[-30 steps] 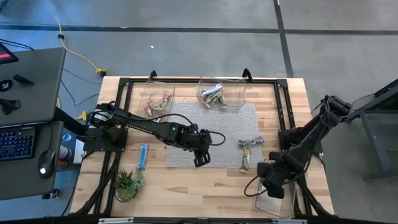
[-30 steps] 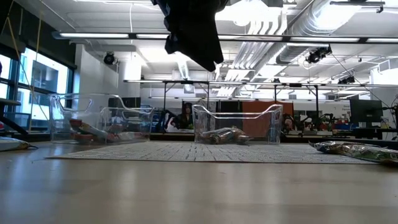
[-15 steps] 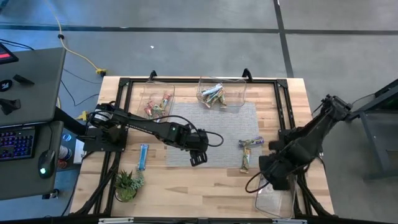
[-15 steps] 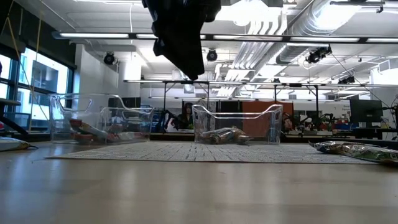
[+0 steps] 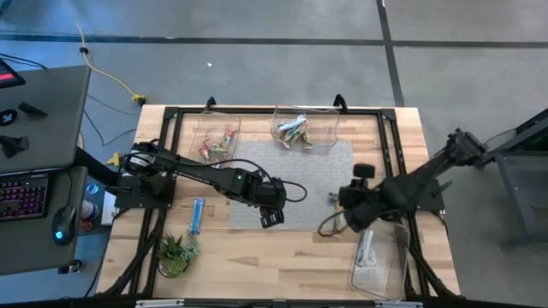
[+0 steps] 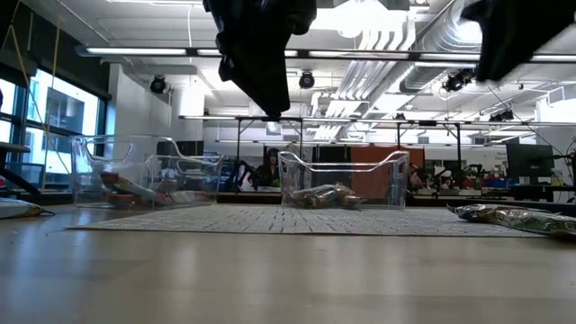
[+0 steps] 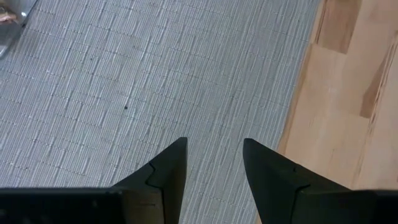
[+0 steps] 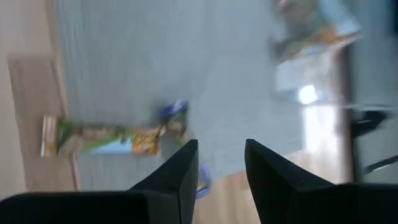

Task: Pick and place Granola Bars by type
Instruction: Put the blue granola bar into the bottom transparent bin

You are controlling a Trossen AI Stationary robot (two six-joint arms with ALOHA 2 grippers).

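My left gripper (image 5: 270, 218) hangs open above the near edge of the grey mat (image 5: 291, 175), touching nothing; it shows as open fingers (image 7: 214, 162) over the weave. My right gripper (image 5: 344, 204) is open above the mat's right edge, over two loose bars. A green-tan bar (image 8: 99, 138) and a blue-purple bar (image 8: 177, 113) lie flat ahead of its fingers (image 8: 221, 165). The arm hides most of both in the high view. A blue bar (image 5: 198, 214) lies on the wood at the left. Another bar (image 5: 366, 248) lies in the near right bin.
A clear bin with red bars (image 5: 216, 139) and a clear bin with green and silver bars (image 5: 301, 130) stand at the far edge. A third clear bin (image 5: 385, 272) sits at the near right corner. A small potted plant (image 5: 174, 252) stands near left. A black frame rims the table.
My right gripper has swung from above the near right bin toward the table's left and far side, ending over the loose bars at the mat's right edge; the bar inside that bin now shows. My left gripper has drifted slightly toward the left.
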